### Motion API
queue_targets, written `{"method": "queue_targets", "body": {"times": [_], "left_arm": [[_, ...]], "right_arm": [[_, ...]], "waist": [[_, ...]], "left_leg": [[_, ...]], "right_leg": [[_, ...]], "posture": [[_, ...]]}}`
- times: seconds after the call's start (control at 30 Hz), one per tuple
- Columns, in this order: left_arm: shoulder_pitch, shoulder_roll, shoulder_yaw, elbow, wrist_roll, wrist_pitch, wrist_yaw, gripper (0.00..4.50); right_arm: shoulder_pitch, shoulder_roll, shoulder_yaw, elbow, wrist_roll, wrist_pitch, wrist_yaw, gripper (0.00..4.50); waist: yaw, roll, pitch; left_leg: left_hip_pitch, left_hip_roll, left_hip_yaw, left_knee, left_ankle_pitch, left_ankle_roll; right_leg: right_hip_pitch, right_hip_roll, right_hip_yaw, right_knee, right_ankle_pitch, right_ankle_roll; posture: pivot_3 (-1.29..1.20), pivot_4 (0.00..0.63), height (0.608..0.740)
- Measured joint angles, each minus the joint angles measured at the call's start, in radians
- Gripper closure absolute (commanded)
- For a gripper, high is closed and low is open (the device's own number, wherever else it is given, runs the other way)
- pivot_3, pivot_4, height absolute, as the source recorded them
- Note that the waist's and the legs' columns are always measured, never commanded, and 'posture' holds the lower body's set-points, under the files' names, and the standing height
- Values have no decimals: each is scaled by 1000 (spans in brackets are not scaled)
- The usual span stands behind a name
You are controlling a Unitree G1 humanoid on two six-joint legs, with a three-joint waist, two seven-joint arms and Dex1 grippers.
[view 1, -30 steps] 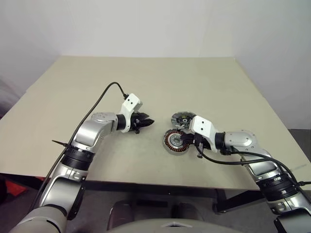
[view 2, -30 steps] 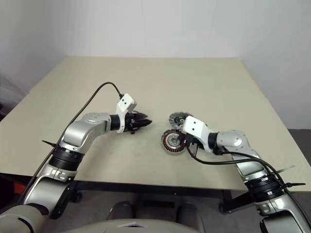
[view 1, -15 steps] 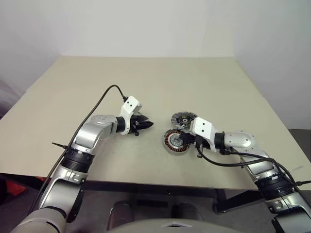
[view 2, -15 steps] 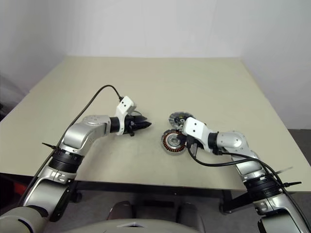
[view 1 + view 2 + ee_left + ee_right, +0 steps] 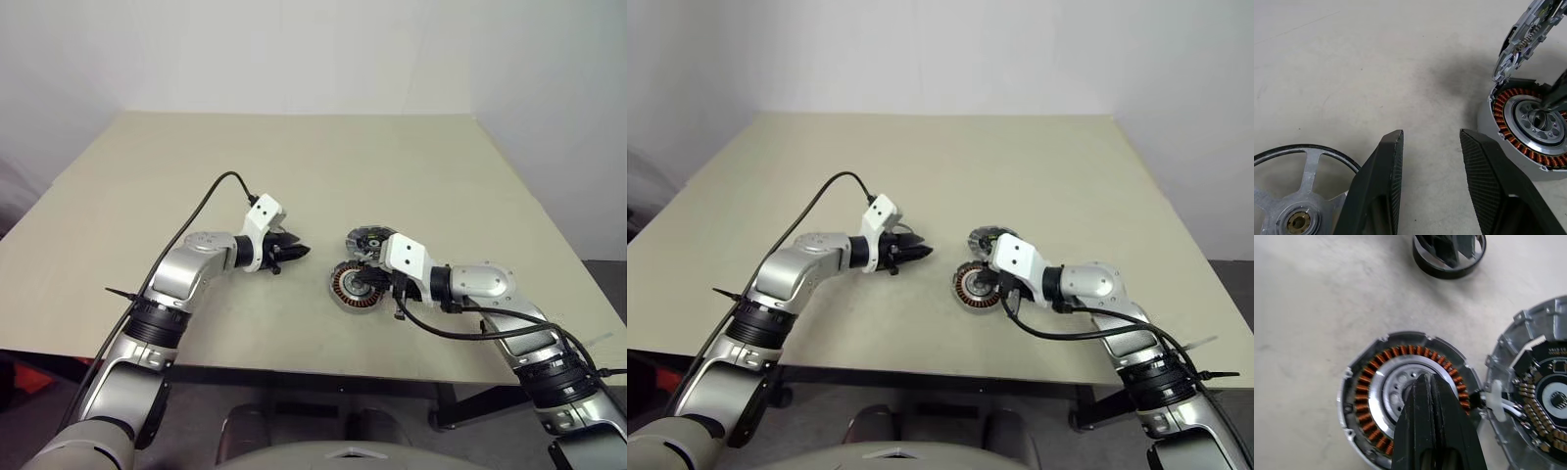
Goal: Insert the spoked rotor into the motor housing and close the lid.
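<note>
Spoked rotor [image 5: 1298, 196] lies just beside left hand [image 5: 1430, 161].

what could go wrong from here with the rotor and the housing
1. The right gripper, shut, sits over the centre of the motor housing; a rotor brought in now might hit it.
2. The lid lies against the housing, joined by white wires; nudging either could strain them.
3. The left gripper is open and empty, with the spoked rotor off to one side of its fingers, so closing here would likely miss.
</note>
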Motion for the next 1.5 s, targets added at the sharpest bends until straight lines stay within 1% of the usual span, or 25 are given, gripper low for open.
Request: {"method": "queue_targets", "body": {"times": [0.6, 1.0, 1.2, 1.5], "left_arm": [[8, 1, 0, 5, 1, -1, 0, 2541], [8, 8, 0, 6, 1, -2, 2, 2541], [17, 7, 0, 4, 1, -2, 6, 2541], [18, 5, 0, 5, 1, -8, 7, 2541]], "right_arm": [[5, 2, 0, -16, 14, 5, -12, 4500], [-36, 58, 37, 99, -37, -16, -37, 4500], [-33, 46, 37, 63, -33, 24, -21, 4500], [-25, 38, -4, -25, 49, 66, 2, 4500]], "waist": [[0, 0, 0], [-1, 0, 0], [-1, 0, 0], [0, 0, 0]], "left_leg": [[0, 0, 0, 0, 0, 0], [0, 0, 0, 0, 0, 0], [0, 0, 0, 0, 0, 0], [0, 0, 0, 0, 0, 0]], "right_leg": [[0, 0, 0, 0, 0, 0], [0, 0, 0, 0, 0, 0], [0, 0, 0, 0, 0, 0], [-1, 0, 0, 0, 0, 0]], "posture": [[0, 0, 740], [0, 0, 740], [0, 0, 740], [0, 0, 740]]}}
